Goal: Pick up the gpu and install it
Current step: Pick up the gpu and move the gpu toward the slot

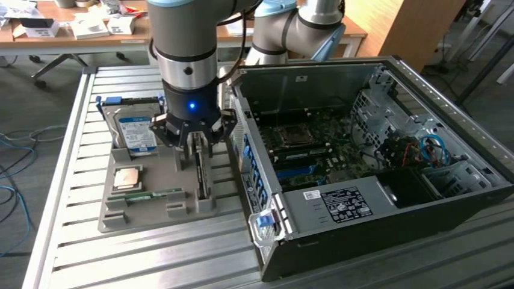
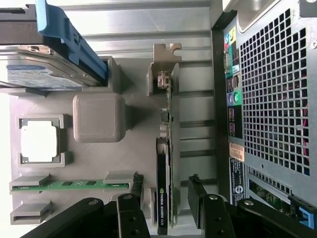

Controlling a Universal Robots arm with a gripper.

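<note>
The gripper (image 1: pixel 198 152) is held low over the tray (image 1: pixel 153 220) with its fingers (image 2: pixel 130 210) spread, one set on each side of the gpu (image 2: pixel 164 198), with a gap seen on both sides. The gpu is stood on edge in its tray slot, metal bracket at the end away from the fingers. Farther across the tray a memory stick (image 1: pixel 146 194), a CPU (image 1: pixel 129 178) and a hard drive (image 1: pixel 136 129) are seated. The case (image 1: pixel 337 241) is laid open just beside the tray.
</note>
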